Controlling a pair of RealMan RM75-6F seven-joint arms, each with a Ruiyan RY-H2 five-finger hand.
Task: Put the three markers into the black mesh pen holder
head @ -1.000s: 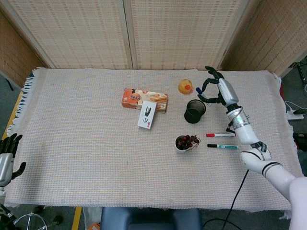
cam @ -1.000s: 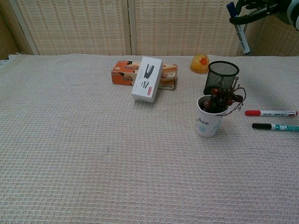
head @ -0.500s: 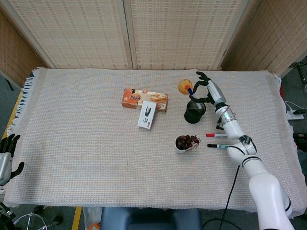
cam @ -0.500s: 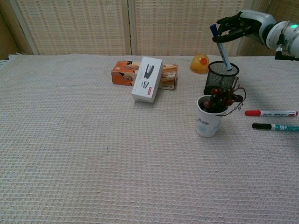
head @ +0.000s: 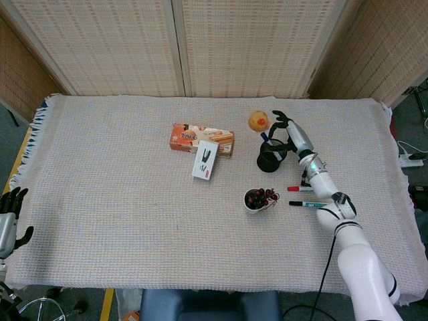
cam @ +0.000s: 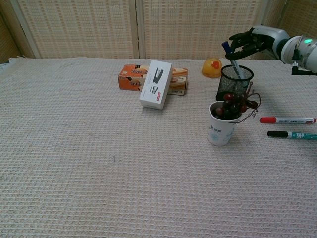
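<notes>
The black mesh pen holder (head: pixel 271 158) (cam: pixel 236 79) stands right of the table's middle. A blue-capped marker (head: pixel 265 137) (cam: pixel 229 55) leans in it, lower end inside, cap sticking out to the left. My right hand (head: pixel 292 134) (cam: pixel 252 40) hovers just over the holder's rim and pinches the marker near its top. A red-capped marker (head: pixel 299 188) (cam: pixel 287 120) and a black-capped green marker (head: pixel 309 204) (cam: pixel 292 135) lie side by side on the cloth, right of the holder and nearer the front. My left hand (head: pixel 8 217) hangs empty off the table's near left corner, fingers apart.
A white cup of dark red berries (head: pixel 257 199) (cam: pixel 221 124) stands directly in front of the holder. A yellow rounded object (head: pixel 259 120) (cam: pixel 212 68) sits behind it. An orange snack box (head: pixel 190 137) and a white stapler box (head: pixel 205 159) lie at centre.
My right hand came down and leftward from above the holder's right side. The blue marker it carries went from hanging in the air to standing inside the holder, and sank lower.
</notes>
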